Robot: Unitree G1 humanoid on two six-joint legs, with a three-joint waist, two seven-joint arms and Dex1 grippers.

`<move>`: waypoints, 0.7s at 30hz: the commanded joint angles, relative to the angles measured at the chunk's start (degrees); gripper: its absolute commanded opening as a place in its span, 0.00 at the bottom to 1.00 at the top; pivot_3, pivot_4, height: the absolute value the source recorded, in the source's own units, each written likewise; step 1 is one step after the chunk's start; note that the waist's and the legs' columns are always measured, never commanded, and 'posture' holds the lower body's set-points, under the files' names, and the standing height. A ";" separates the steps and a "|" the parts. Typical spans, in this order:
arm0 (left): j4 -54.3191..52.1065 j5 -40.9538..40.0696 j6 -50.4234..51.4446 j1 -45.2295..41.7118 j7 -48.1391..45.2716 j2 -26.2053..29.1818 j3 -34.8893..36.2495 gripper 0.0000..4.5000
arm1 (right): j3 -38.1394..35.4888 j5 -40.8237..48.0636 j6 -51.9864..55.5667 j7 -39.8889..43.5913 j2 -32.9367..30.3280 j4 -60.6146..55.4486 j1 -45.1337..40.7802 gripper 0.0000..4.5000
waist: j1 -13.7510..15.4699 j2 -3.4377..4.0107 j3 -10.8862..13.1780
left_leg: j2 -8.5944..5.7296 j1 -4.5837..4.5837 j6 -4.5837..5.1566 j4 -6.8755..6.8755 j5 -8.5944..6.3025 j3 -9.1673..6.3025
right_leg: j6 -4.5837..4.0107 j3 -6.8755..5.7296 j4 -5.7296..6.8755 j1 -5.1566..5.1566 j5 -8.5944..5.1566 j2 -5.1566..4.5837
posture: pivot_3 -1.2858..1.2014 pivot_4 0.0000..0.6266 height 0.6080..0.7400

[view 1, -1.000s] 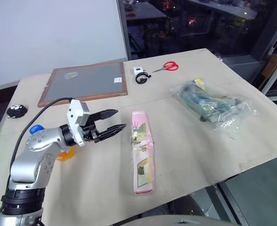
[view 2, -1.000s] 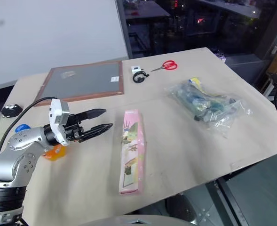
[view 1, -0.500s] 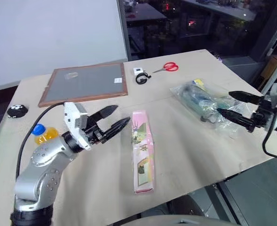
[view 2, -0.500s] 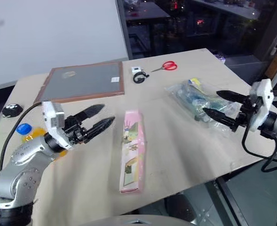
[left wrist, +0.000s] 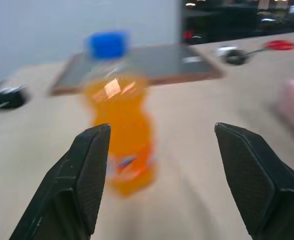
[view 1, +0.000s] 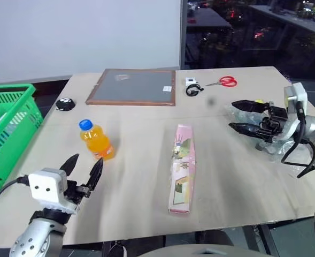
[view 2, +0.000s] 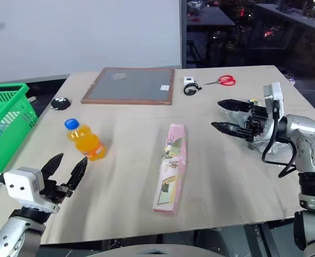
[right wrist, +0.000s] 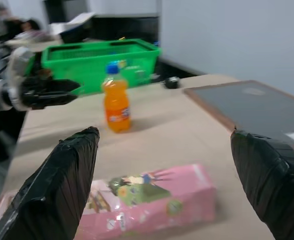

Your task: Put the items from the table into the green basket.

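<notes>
From where I stand no writing can be made out: the pink box (view 1: 181, 166) carries cartoon pictures, the orange-drink bottle (view 1: 95, 141) a label, both too small to read.

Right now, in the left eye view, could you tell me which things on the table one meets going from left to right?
green basket → left gripper → orange-drink bottle → pink box → right gripper

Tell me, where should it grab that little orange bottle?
Probably around the middle of the orange bottle, coming in level from the near side with the left gripper. The bottle stands upright, its round body narrower than the open jaws, and nothing stands close around it on the table.
</notes>
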 commanded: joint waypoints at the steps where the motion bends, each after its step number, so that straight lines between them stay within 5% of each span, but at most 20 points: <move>1: 3.48 2.19 -4.97 -2.67 1.01 0.02 0.35 0.76 | 0.14 -0.45 -1.67 2.44 -1.19 -1.20 -1.60 0.99 | 0.15 0.01 0.00 | 0.00 -0.01 0.00 0.00 0.00 0.00 | 0.00 0.00 -0.02 0.01 0.00 -0.01 | 0.58 0.00 1.00; 21: 17.94 8.54 -9.51 -14.05 5.67 1.41 -3.22 0.76 | -0.85 -0.72 -4.42 3.03 -1.11 -1.96 0.61 0.99 | -0.20 -0.05 -0.07 | 0.01 -0.01 0.01 -0.06 -0.01 0.01 | 0.02 -0.01 -0.12 0.05 0.02 -0.01 | 0.57 0.00 1.00</move>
